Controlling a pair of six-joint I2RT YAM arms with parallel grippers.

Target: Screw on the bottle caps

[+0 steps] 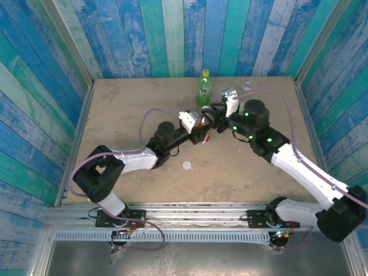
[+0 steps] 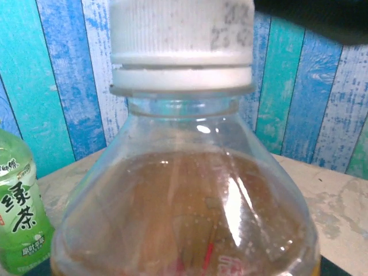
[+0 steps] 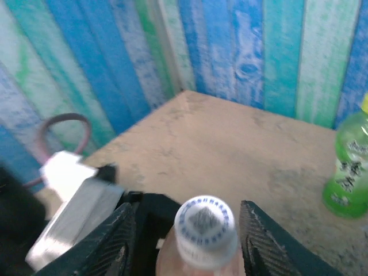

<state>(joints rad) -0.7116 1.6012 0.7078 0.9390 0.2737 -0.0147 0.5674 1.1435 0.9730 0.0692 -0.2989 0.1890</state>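
Top external view: the left tool [image 1: 195,129] reaches to the middle of the tabletop [image 1: 126,103] and is clamped on the amber bottle [image 1: 202,122], which it holds upright in the air. The right tool [image 1: 220,122] meets it from the other side, just beside the bottle's top. A green bottle [image 1: 204,87] with a yellow-green top stands near the far edge, a little beyond the two tools. A loose white cap [image 1: 188,165] lies flat on the tabletop, nearer the arm bases and well apart from the bottles. Left wrist view: the amber bottle is very close, its clear shoulder above the amber liquid and a red mark low on its front. A ribbed white cap [image 2: 181,34] sits on its neck, above the collar ring. The green bottle stands to the left behind it, before the blue and teal plank wall [image 2: 69,86]. Right wrist view: looking down, the white cap is between the right tool's two dark fingers [image 3: 115,244], which stand apart with a gap on either side of the cap, touching nothing. The left tool's black body sits just left of the bottle's neck. The green bottle stands at the right edge on the tabletop.
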